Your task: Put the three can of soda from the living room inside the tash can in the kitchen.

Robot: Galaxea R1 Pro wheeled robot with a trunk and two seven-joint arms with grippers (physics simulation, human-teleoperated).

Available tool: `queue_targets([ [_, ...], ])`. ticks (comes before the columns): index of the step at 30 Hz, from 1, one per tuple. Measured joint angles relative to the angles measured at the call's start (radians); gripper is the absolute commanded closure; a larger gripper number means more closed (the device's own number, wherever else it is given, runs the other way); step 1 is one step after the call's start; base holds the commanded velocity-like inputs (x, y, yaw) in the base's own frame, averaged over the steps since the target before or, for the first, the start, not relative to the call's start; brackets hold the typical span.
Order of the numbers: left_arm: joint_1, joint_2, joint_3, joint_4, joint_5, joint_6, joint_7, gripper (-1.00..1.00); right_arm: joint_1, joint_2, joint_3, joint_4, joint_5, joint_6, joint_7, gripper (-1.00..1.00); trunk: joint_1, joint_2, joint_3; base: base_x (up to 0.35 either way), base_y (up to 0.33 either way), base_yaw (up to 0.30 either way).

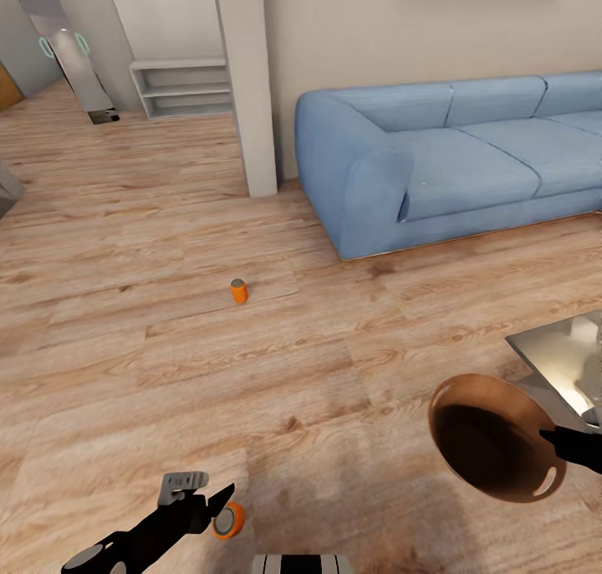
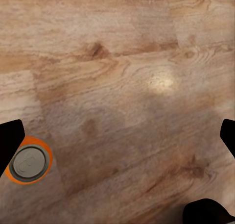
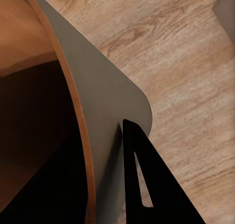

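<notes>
The left gripper [image 1: 219, 507] hangs spread open with the bright orange, silver-topped soda can [image 1: 228, 521] just beside one fingertip, not between the two — its silver end faces up toward the camera. The right gripper [image 1: 558, 445] pinches the rim of the coppery-brown round bin [image 1: 493, 437], carried well to the can's right. A second orange can [image 1: 239, 290] stands on the wood floor [image 1: 125, 306], far ahead — the left arm is nearer both.

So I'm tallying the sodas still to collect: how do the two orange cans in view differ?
The far orange can stands upright and alone on the wood floor, out towards the sofa. The near orange can is up off the floor, silver end facing up at the camera, right beside the left gripper, whose fingers are spread wide. Both share orange bodies and silver tops, and neither is in the trash can.
</notes>
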Motion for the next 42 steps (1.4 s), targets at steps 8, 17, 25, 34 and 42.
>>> queue_targets([
  [8, 0.000, 0.001, -0.001, 0.000, -0.003, -0.002, -0.002, -1.00, 0.000, 0.001, 0.000, 0.000, -0.001, 0.000, 0.000, 1.00, 0.000, 0.000, 0.000, -0.001, -0.002, 0.000],
  [17, 0.000, 0.003, -0.004, 0.000, -0.003, 0.001, -0.003, -1.00, 0.000, 0.002, 0.000, 0.000, -0.001, 0.000, 0.000, 1.00, 0.000, 0.000, 0.000, 0.000, 0.000, 0.000],
  [25, 0.000, 0.007, -0.004, 0.000, -0.009, -0.006, -0.002, -1.00, 0.000, 0.003, 0.000, 0.000, -0.001, 0.000, 0.003, 1.00, 0.000, 0.000, 0.000, 0.000, 0.000, 0.000],
  [34, 0.000, 0.008, -0.001, 0.000, -0.009, -0.004, 0.000, -1.00, 0.000, 0.002, -0.001, 0.000, -0.005, 0.001, 0.046, 1.00, 0.000, 0.000, 0.000, 0.000, 0.000, 0.000],
  [42, -0.023, 0.000, 0.002, 0.022, -0.032, -0.026, 0.020, -1.00, 0.000, 0.007, -0.024, 0.002, 0.023, -0.007, 0.048, 1.00, 0.000, 0.000, 0.000, 0.000, 0.000, 0.000],
])
